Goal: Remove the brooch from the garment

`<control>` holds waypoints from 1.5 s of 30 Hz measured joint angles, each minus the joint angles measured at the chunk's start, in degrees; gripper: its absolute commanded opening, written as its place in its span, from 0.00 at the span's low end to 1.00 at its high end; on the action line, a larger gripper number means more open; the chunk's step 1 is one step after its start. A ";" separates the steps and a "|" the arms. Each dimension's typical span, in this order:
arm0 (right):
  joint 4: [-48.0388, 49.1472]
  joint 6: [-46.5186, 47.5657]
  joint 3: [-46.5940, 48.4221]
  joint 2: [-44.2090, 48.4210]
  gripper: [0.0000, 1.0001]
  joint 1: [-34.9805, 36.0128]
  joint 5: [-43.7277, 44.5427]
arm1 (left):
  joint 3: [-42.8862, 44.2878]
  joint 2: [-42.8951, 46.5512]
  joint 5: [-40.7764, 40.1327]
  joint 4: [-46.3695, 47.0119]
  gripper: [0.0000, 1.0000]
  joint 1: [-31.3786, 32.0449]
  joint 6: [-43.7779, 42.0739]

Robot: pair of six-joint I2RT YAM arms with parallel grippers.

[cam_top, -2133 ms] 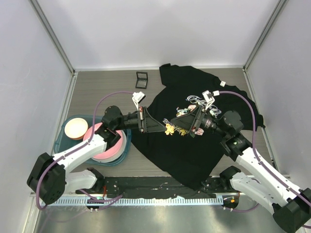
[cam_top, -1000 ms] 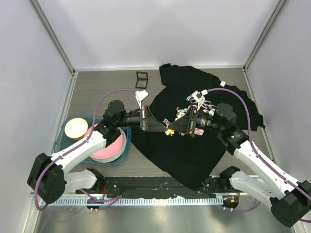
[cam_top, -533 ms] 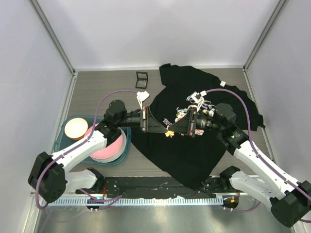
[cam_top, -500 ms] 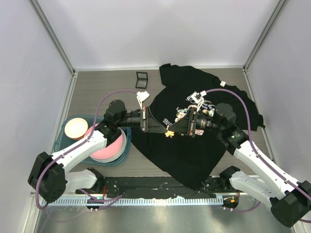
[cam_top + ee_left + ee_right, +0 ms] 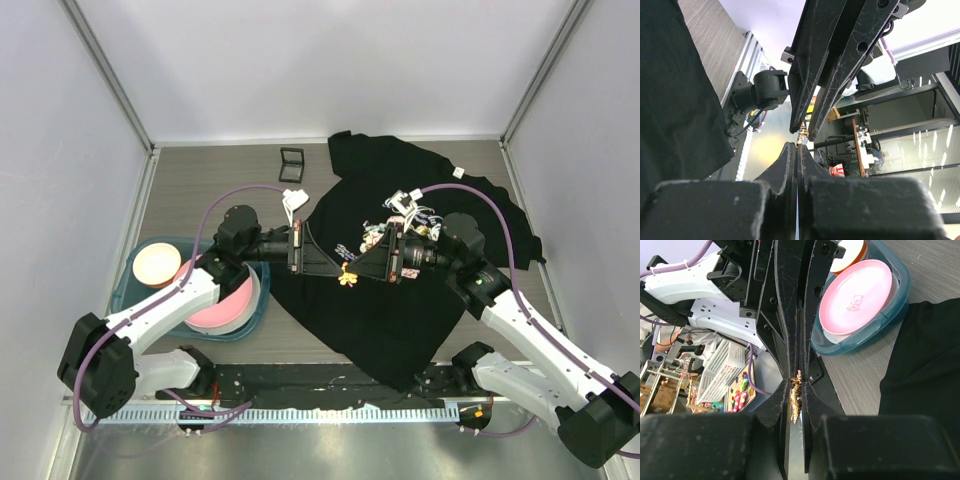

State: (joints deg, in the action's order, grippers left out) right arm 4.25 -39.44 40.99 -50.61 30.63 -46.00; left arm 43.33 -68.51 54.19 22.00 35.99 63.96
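Over the middle of the garment [image 5: 392, 310], a little toward its left edge, the two arms meet tip to tip, and the brooch [image 5: 348, 277] is exactly at this meeting place. It hangs high above the black cloth; its pin is free of the cloth.

The right gripper [image 5: 365, 267] comes in from the garment's right side. Its two fingers are nearly together on the brooch: in the right wrist view the gold piece sits in the narrow slit between them, close to the tips. The left gripper [image 5: 337, 266] comes in from the garment's left side with its fingers pressed fully together, no gap. Its tip is just at the brooch, but whether it pinches a thin part of it cannot be told.

Both grippers lie on one line across the garment, pointing at each other, so the brooch is straight ahead of each. The right one appears to have the better hold, but the left one will probably keep the brooch.

The brooch is small, gold-yellow, knobbly and longer than wide, with its long axis along the right fingers. Beyond it, toward the garment's collar, lies the pink and green print [image 5: 372, 232]
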 measured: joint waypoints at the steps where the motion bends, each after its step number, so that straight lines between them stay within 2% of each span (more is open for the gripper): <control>1: 0.00 0.11 0.00 0.00 0.14 0.00 -0.02 | 0.00 0.00 0.04 0.02 0.00 0.00 0.04; 16: 0.66 2.54 0.04 1.62 0.06 0.79 1.57 | -0.55 -0.85 0.55 6.10 0.00 -0.13 7.65; 24: 0.70 3.63 0.04 2.14 0.06 1.66 3.30 | -0.63 -0.87 0.50 6.91 0.00 -0.15 8.90; 27: 0.92 3.65 0.04 2.38 0.11 3.52 6.67 | -0.66 -0.85 0.48 6.88 0.00 -0.46 9.60; 36: 1.79 3.85 -1.05 3.41 0.11 12.07 23.04 | -2.78 1.55 -1.42 6.84 0.00 -1.57 12.11; 37: 2.16 3.56 -1.38 3.67 0.21 12.35 23.91 | -2.89 1.75 -1.95 6.80 0.00 -1.57 12.09; 39: 2.29 3.15 -1.64 3.91 0.34 12.66 25.07 | -2.91 2.05 -2.69 6.16 0.00 -1.55 11.93; 40: 2.32 2.93 -1.66 4.02 0.44 12.83 25.53 | -2.91 2.23 -3.15 5.53 0.00 -1.51 11.52; 42: 1.75 2.40 -1.68 4.33 0.54 13.09 26.16 | -2.91 2.71 -4.09 3.76 0.00 -1.27 10.40; 45: -0.83 1.86 -1.70 4.37 0.60 13.94 27.04 | -2.73 3.15 -5.88 1.64 0.00 -0.79 8.48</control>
State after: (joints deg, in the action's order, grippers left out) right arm 3.42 -37.58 39.29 -46.24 44.58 -18.96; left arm 40.60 -65.36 48.31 23.64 35.20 72.44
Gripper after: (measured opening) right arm 0.539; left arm 0.009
